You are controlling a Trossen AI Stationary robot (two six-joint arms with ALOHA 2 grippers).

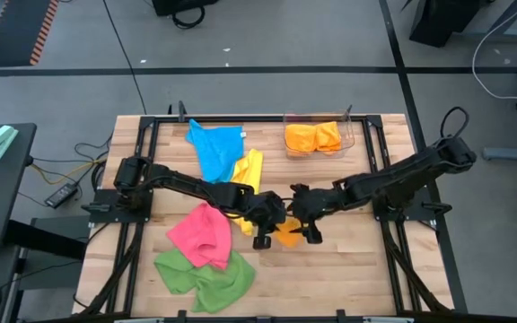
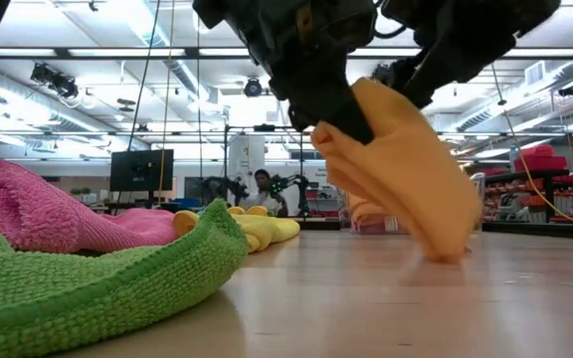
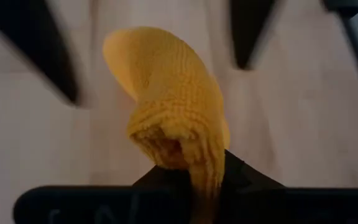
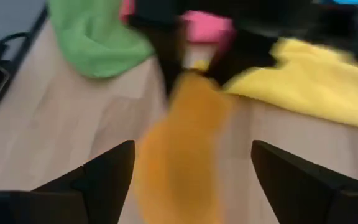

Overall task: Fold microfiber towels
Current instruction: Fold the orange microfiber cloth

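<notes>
The left gripper (image 1: 263,235) has its fingers pinched shut on a bunched edge of the orange towel (image 3: 178,118), which rises in a rumpled hump in the left wrist view. In the low view the same orange towel (image 2: 406,169) hangs from that grip and its lower end touches the worktop (image 2: 386,298). The right gripper (image 1: 312,233) sits just beside it, and the right wrist view shows its two fingers (image 4: 107,171) spread wide apart with the orange towel (image 4: 182,149) lying between them, not clamped; that view is smeared, so whether a finger brushes the cloth is hard to say.

Both grippers meet near the middle of the worktop, toward its front half. Just beside the left gripper, on the left arm's side, lies the crumpled pink towel (image 1: 203,235), and the green towel (image 1: 205,276) lies in front of it, its edge touching the pink one. Behind the grippers the yellow towel (image 1: 248,175) lies partly over the blue towel (image 1: 215,148), which reaches toward the back edge. At the back right of the worktop a clear plastic bin (image 1: 348,133) holds folded orange cloths (image 1: 314,137). Beyond the worktop, the low view shows a person (image 2: 263,191) seated well off in the room.
</notes>
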